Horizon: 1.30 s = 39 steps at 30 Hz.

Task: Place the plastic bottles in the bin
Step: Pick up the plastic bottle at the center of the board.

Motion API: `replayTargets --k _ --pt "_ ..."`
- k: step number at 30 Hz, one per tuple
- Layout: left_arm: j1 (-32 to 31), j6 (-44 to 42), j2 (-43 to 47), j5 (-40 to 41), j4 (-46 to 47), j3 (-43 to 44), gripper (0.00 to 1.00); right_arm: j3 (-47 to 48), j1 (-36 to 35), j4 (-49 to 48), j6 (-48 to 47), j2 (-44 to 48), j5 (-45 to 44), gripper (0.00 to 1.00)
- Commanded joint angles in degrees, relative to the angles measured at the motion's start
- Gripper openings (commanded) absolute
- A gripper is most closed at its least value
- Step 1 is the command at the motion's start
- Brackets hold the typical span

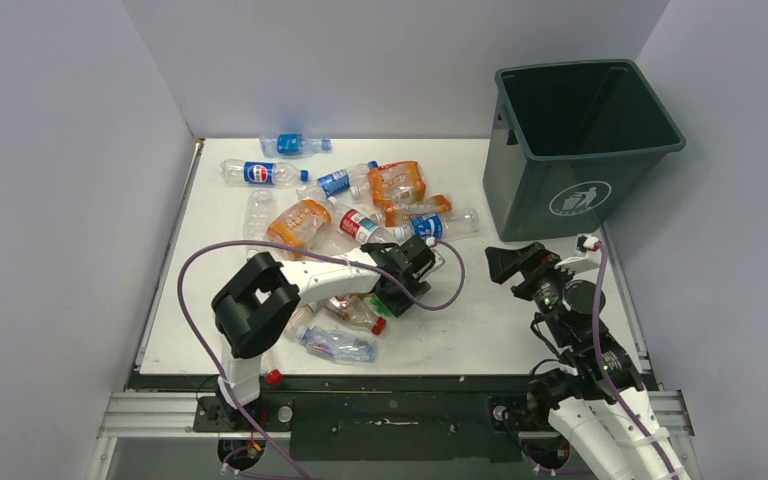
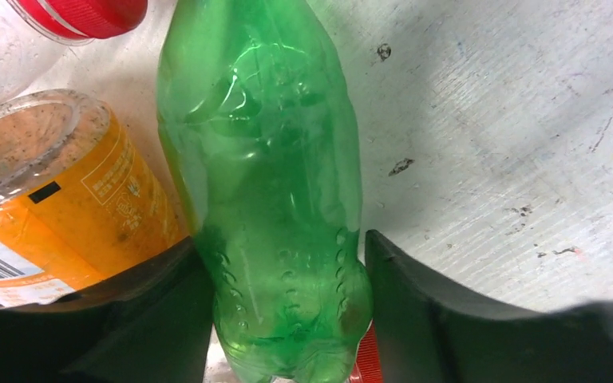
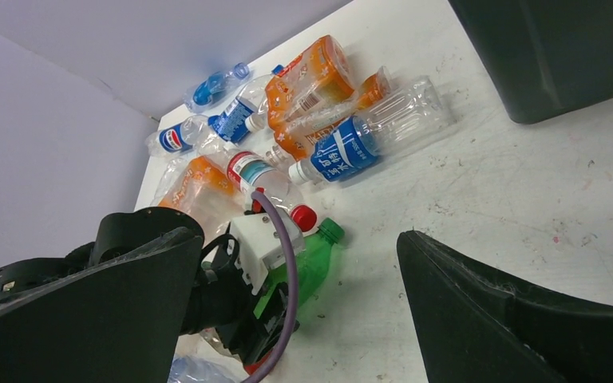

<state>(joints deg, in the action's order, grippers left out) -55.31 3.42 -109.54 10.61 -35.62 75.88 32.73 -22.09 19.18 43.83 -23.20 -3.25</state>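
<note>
Standing upright, the bin (image 1: 560, 195) is seen on the white table (image 1: 480, 320). The plastic bottles (image 1: 397, 185) are heaped to the bin's left. Just in front of the bin, the right gripper (image 1: 516, 264) is spread wide, empty. Further left of the bin, a green bottle (image 2: 263, 159) is clasped on both sides by the left gripper (image 2: 287, 275).

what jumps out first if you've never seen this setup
A heap of plastic bottles, clear, orange and blue-labelled, litters the table's middle and far left. The big dark bin stands at the far right. At the heap's near edge, the left hand has a green bottle between its fingers.
</note>
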Motion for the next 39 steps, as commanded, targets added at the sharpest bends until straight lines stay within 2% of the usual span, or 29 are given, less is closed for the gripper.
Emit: replayTargets --k 1,5,8,10,13,15,17,19,22,25,28,31,35,37,39 --pt "-0.1 0.9 0.9 1.7 3.7 -0.3 0.45 2.4 0.3 0.1 0.0 0.8 -0.8 0.99" --pt "-0.2 1.1 6.1 2.8 5.5 -1.8 0.25 3.7 0.3 -0.2 -0.5 0.9 -0.8 1.0" --pt "0.0 1.3 12.0 3.6 6.6 -2.4 0.17 5.9 0.3 -1.3 -1.8 0.4 -1.8 1.0" --pt "0.6 1.8 17.3 3.7 7.7 -2.8 0.13 8.7 0.3 -2.2 -3.9 -0.6 -3.0 0.94" --pt "3.0 3.0 27.0 1.4 11.3 -4.4 0.09 12.7 -0.2 -4.2 -6.5 -3.0 -3.9 0.93" --pt "5.9 4.4 35.3 -3.2 15.0 -6.7 0.08 13.8 -0.3 -7.2 -6.6 -4.1 -1.8 0.93" --pt "9.1 5.5 43.2 -9.8 21.6 -11.1 0.07 14.2 -0.4 -10.7 -6.1 -5.9 3.6 0.93" --pt "11.6 6.5 51.1 -17.0 30.3 -19.0 0.05 13.9 -0.4 -15.8 -5.1 -8.5 11.5 0.93" --pt "13.0 6.9 60.5 -24.9 43.1 -29.1 0.0 12.8 -0.5 -28.7 -1.5 -13.4 24.5 0.93" --pt "13.3 7.2 66.0 -30.1 49.3 -35.6 0.0 13.2 -0.9 -41.6 3.4 -18.5 34.7 0.91" --pt "13.3 8.6 68.8 -33.7 53.8 -40.0 0.0 17.5 -4.0 -44.9 3.4 -24.1 38.1 0.9" --pt "13.3 9.9 69.9 -33.9 57.4 -42.8 0.0 24.7 -12.6 -39.0 -3.3 -30.2 35.7 0.9" --pt "13.2 9.3 70.2 -34.4 58.4 -43.6 0.0 31.0 -25.2 -29.2 -13.4 -35.3 24.2 0.9" --pt "13.2 8.9 70.8 -34.0 59.0 -44.3 0.0 32.1 -28.8 -27.3 -16.1 -36.7 18.7 0.93" --pt "13.0 8.3 71.8 -33.2 59.5 -45.0 0.0 32.5 -29.5 -26.4 -16.0 -38.0 15.5 0.97"
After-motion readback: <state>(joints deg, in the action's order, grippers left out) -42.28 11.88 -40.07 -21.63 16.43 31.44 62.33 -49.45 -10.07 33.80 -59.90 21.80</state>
